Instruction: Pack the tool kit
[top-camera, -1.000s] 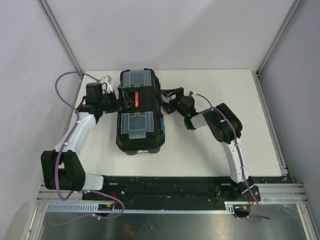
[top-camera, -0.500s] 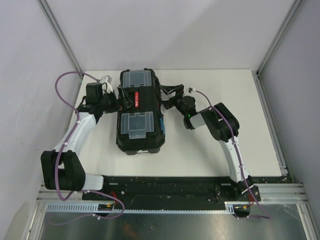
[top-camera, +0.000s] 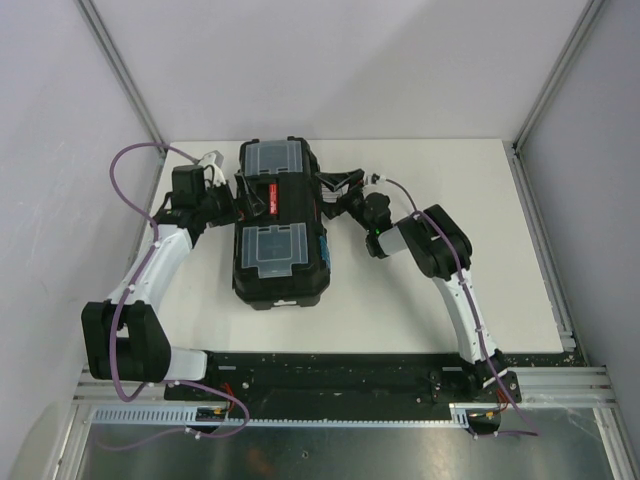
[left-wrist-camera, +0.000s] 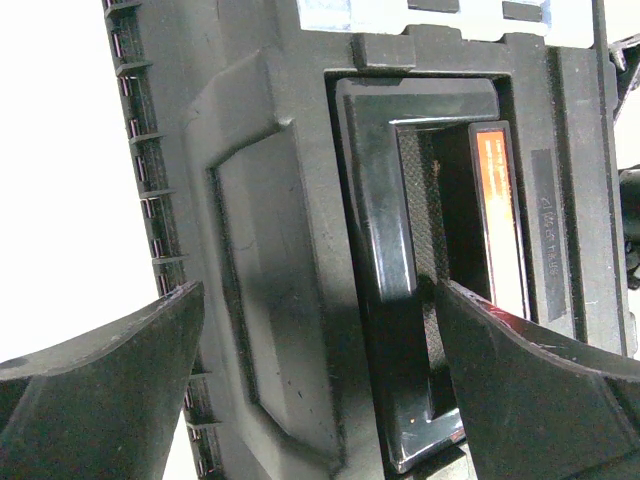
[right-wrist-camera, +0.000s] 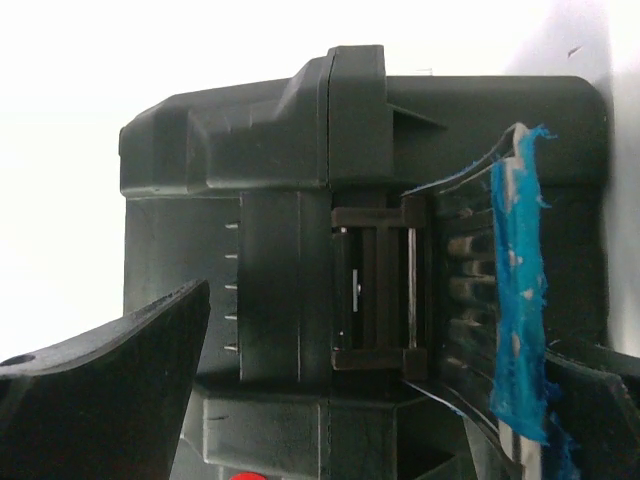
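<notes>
A white table (top-camera: 390, 310) fills the booth. Plain pale grey walls (top-camera: 340, 70) stand behind it and at both sides, with a slim metal post (top-camera: 119, 70) in each back corner. A metal rail (top-camera: 560, 385) runs along the near edge. The light is soft and even.

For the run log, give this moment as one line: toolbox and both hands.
toolbox: lid down | left hand: open, by handle | right hand: open, by blue latch | held: nothing
</notes>
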